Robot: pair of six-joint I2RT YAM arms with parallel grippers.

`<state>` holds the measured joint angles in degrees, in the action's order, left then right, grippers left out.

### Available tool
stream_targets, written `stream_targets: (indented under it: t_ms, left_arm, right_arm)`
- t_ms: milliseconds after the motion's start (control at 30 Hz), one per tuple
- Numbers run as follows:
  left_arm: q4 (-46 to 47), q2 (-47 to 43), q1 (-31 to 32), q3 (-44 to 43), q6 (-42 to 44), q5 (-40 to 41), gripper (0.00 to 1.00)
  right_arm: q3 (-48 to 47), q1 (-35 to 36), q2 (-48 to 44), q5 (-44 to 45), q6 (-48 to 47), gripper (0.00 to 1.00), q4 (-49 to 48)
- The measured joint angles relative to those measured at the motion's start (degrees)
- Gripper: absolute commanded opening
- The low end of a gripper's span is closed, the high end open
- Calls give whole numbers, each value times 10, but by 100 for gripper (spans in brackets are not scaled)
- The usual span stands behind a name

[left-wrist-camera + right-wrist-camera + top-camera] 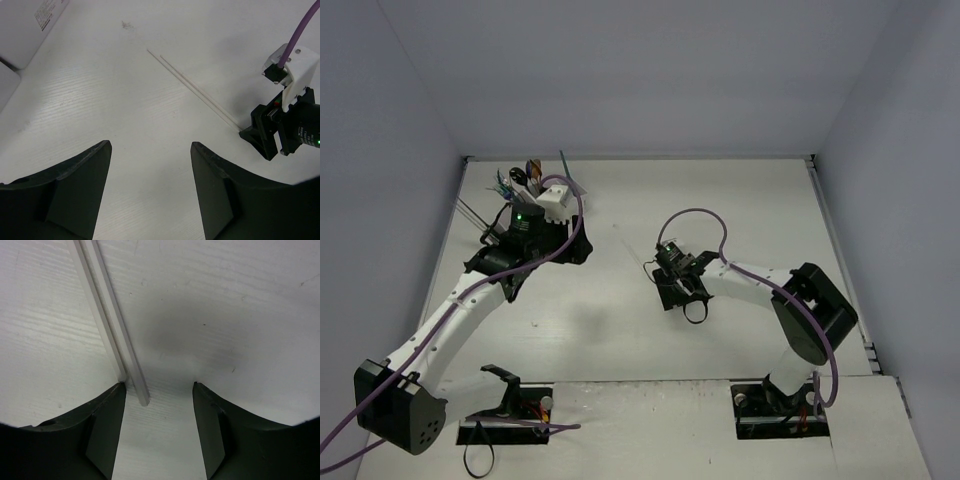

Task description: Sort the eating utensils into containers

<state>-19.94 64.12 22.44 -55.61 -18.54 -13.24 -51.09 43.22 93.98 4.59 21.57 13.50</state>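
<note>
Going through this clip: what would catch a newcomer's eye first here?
The pair of thin white sticks lying side by side on the table mid-scene, with the right gripper open over one end. Then the cluster of colourful utensils standing at the far left, by the left arm.

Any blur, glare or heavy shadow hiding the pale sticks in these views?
Left wrist: sharp, evenly lit, pale sticks clear. Right wrist: sticks sharp, soft grey shadow beside them. Top view: no glare, sticks nearly vanish against the white table.
</note>
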Motion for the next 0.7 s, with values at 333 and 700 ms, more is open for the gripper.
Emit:
stream_targets:
  t_ms: [333, 700]
  left_arm:
    - [0, -2, 0, 0, 1, 5, 61]
    - [0, -2, 0, 0, 1, 10, 61]
  right_arm:
    - [-57, -13, 51, 2, -26, 49, -6]
    - [-53, -32, 52, 1, -26, 31, -25]
